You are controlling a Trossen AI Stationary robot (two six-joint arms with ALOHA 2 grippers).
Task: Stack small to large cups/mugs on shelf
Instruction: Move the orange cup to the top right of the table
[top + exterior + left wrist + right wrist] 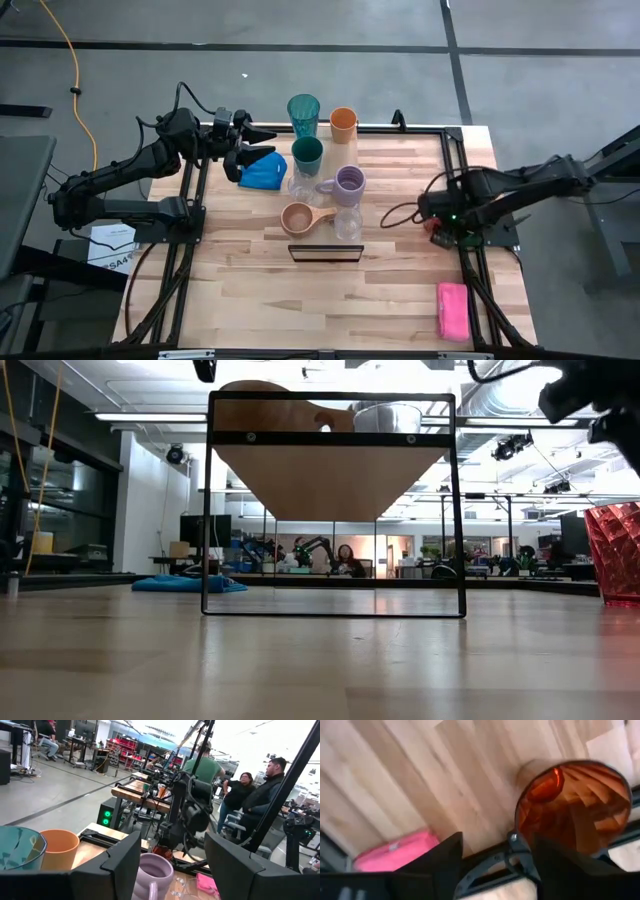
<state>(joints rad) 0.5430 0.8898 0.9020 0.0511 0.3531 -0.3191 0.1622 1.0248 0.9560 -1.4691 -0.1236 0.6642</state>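
Red cup (570,805) standing at the table's (260,290) right edge, under the right gripper (495,855).
Right claw hovering with fingers apart, gripping nothing; left gripper (258,143) waiting spread wide near the blue cloth (262,172).

On the shelf and the table (250,290) eight drinking vessels are countable: one teal tumbler (303,114), one orange cup (343,124), one dark green cup (307,155), one lavender mug (347,184), one tan mug (301,218), two clear glasses (347,225), and one red cup (570,805) at the right edge. There is one shelf (325,252), one blue cloth (263,172) and one pink sponge (452,309).
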